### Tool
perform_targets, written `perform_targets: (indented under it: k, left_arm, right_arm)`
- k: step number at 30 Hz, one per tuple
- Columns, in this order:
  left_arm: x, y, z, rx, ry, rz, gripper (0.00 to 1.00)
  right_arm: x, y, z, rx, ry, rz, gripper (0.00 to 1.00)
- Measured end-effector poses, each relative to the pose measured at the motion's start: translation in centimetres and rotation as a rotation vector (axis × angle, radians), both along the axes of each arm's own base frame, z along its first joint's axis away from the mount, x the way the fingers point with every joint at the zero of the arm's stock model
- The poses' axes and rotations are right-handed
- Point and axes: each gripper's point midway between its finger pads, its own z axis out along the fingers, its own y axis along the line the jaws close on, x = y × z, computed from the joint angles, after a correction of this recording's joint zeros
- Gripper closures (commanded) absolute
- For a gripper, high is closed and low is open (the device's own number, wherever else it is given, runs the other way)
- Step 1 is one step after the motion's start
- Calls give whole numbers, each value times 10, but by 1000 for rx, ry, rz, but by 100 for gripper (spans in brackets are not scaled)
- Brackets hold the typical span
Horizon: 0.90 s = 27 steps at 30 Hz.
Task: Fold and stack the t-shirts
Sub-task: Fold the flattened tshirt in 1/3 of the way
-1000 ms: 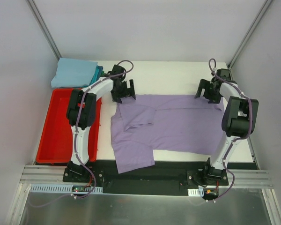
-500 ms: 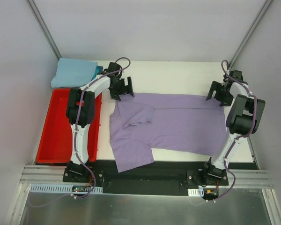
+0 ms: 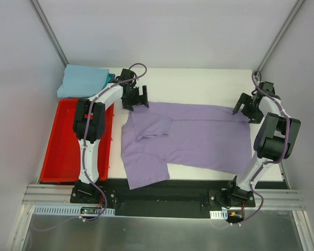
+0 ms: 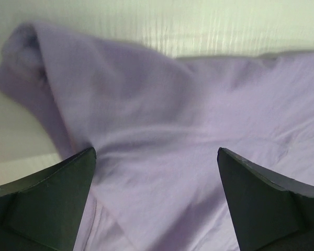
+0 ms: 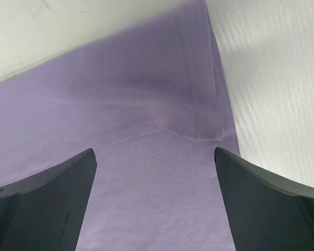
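Spread shirt [image 3: 199, 138] lies flat across the middle of the tabletop [image 3: 199, 83], from beside the bin to near the right edge. Its near left part [image 3: 146, 175] hangs over the tabletop's near edge. One sleeve [image 3: 153, 128] is folded onto the shirt's left half. Bin [image 3: 63, 151] sits just beside the tabletop's left edge. Folded shirts [image 3: 83, 81] are stacked behind the bin, at the tabletop's far left corner. Left gripper [image 3: 136, 99] is above the spread shirt's far left corner. Right gripper [image 3: 247, 107] is above its far right corner, near the tabletop's right edge.
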Motion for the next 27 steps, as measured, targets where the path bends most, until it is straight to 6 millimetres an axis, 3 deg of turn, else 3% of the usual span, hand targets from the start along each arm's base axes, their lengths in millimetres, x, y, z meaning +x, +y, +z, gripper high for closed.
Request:
perform_targets:
  k: [6,10,13,15,20,23,27]
  left_arm:
    - [-44,5,27,50,-28,-13,1]
    - [-87,7,53,77,-94,-30,1]
    - [-119,6,62,76,-125,-62,1]
    - [-137,3,57,80,-124,-95,1]
    - [-175,-6,22,145,-67,-211,1]
    - [-183,-12,12,167,-51,-256,8]
    - [-180,-8,4,209,-53,-255,14]
  right_arm:
    - [-4,3,-8,46,5,-43,1]
    - [2,5,-9,72,-20,-49,5]
    - [8,8,-13,100,-35,-53,8]
    - [11,10,-17,116,-40,-62,8]
    - [13,11,-25,141,-36,-93,9]
    - [12,11,-28,146,-31,-109,11]
    - [14,10,-29,142,-40,-120,16]
